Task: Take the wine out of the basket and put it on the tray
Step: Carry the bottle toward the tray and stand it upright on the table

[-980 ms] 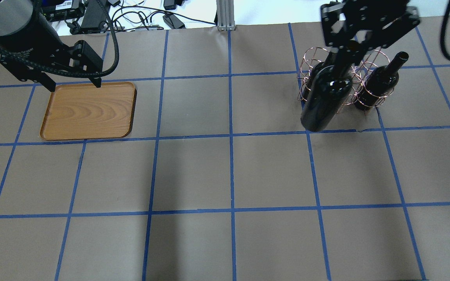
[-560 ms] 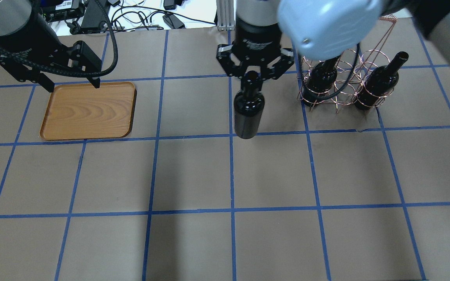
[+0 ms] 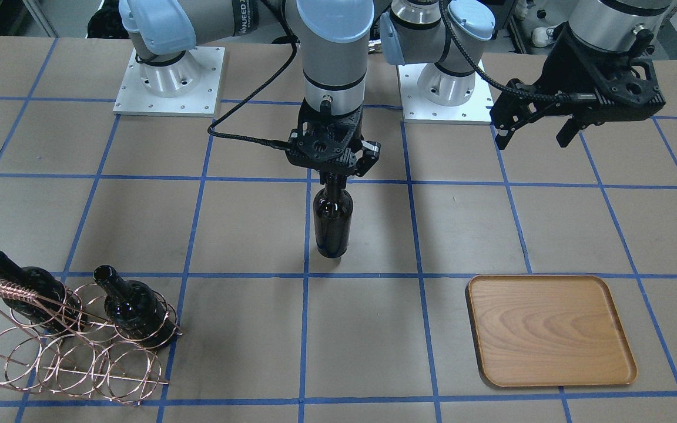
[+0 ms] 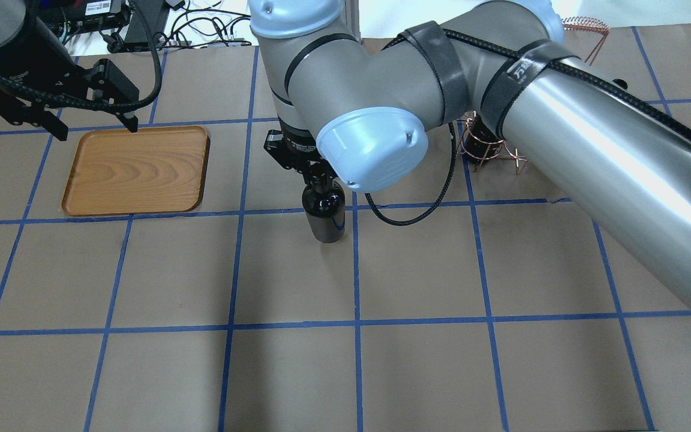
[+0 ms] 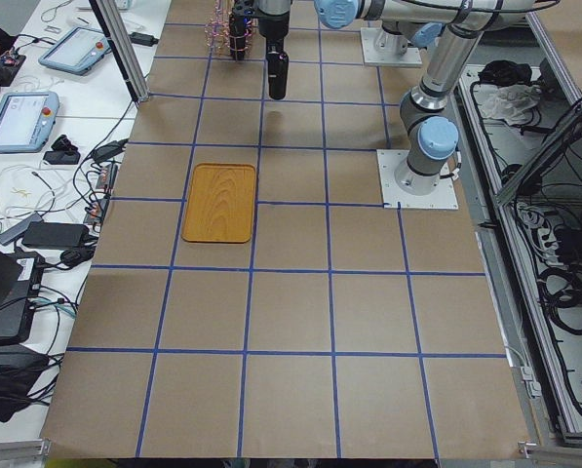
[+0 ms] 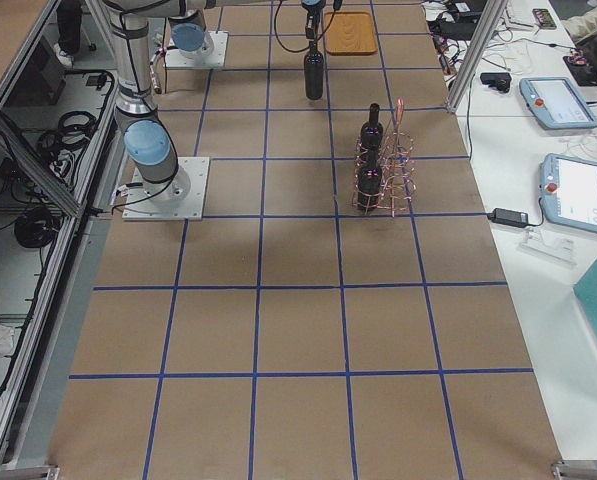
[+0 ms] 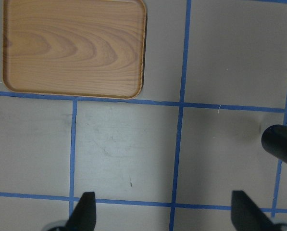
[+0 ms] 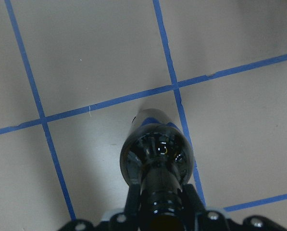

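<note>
The right gripper (image 3: 332, 176), closed on the neck of a dark wine bottle (image 3: 332, 220), holds it upright at the centre of the front view, over the middle of the table. It is well apart from both the wire basket (image 3: 74, 358) at lower left and the wooden tray (image 3: 550, 329) at lower right. With the bottle out of the basket, the first half of the job looks done. What is left appears to be the setting down here, at the middle of the table, not on the tray, which lies bare. Two other bottles (image 3: 130, 302) sit in the basket's rings. Whether the held bottle's base clears the table cannot be told. The right arm reaches in from its base at upper left, wrist pointing straight down. The left gripper (image 3: 532, 141), jaws wide and holding nothing, hangs at upper right, near the tray but not touching it.
</note>
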Robot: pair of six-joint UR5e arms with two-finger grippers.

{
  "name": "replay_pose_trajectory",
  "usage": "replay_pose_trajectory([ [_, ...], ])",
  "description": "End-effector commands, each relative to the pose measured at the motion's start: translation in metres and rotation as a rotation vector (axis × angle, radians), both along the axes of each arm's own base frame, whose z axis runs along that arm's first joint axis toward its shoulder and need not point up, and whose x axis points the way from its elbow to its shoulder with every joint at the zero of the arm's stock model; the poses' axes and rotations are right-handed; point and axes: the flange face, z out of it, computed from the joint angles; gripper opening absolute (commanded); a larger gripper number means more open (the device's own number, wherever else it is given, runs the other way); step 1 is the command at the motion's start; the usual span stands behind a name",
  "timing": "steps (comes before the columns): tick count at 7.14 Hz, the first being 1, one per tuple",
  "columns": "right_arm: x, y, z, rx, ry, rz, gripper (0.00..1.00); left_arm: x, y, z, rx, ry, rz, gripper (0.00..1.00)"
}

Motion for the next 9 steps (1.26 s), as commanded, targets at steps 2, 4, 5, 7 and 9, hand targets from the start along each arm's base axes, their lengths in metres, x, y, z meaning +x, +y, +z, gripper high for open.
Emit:
replay_pose_trajectory([
  [2, 0.021, 0.003, -0.023, 0.001, 0.003, -0.023, 0.10, 0.002, 0.000, -0.001, 0.004, 0.003, 0.001, 1.00],
  [4, 0.021, 0.004, -0.020, 0.006, 0.000, -0.021, 0.60, 0.002, 0.000, -0.001, 0.004, 0.003, 0.000, 1.00],
  [5, 0.022, 0.003, -0.010, -0.003, -0.024, -0.020, 1.00, 0.001, 0.000, -0.001, 0.004, 0.002, 0.000, 1.00],
  [7, -0.003, -0.001, 0.032, -0.014, -0.072, 0.011, 1.00, -0.002, -0.002, -0.005, 0.013, 0.005, -0.002, 1.00],
  [9, -0.134, -0.032, 0.076, 0.030, -0.019, 0.197, 1.00, -0.038, -0.002, -0.014, 0.027, 0.008, -0.025, 1.00],
])
